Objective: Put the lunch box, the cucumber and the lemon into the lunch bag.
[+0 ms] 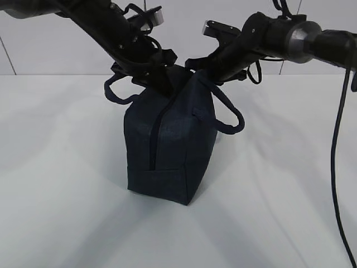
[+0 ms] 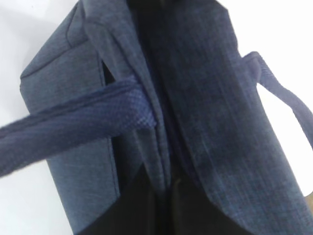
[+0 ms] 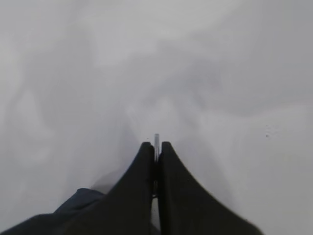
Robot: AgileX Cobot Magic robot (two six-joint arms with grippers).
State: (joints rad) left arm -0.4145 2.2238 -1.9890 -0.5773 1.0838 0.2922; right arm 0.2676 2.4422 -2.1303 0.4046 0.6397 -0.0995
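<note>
The bag (image 1: 167, 151) stands upright near the middle of the white table (image 1: 61, 184), end panel toward me, its zipper running up that end and over the top, looking closed as far as I can see. One handle (image 1: 226, 114) droops off the right side, the other (image 1: 120, 92) loops out on the left. No lunch box, cucumber or lemon shows anywhere on the table or in either wrist view; whether they are already inside I cannot tell, though the bag does look filled out.

Both arms meet at the bag's top edge. The right gripper (image 3: 156, 149) has its fingers pressed nearly together, with a thin silvery sliver pinched between the tips; judging by that, it may be the zipper's pull, but it is too small to be sure. From the left wrist I see only fabric at close range: the bag's top seam (image 2: 161, 147) and a handle strap (image 2: 73, 129) crossing it. The left gripper (image 1: 153, 75) is down at the top of the bag, but its fingers are hidden, so I cannot tell if it is gripping cloth or just shut.

The risk I see: the bag is tall on a narrow base, and it is soft. A sideways tug on the top could tip or drag it toward a table edge. The thin sliver could slip out of that fine pinch, and a loose handle could snag on an arm.
</note>
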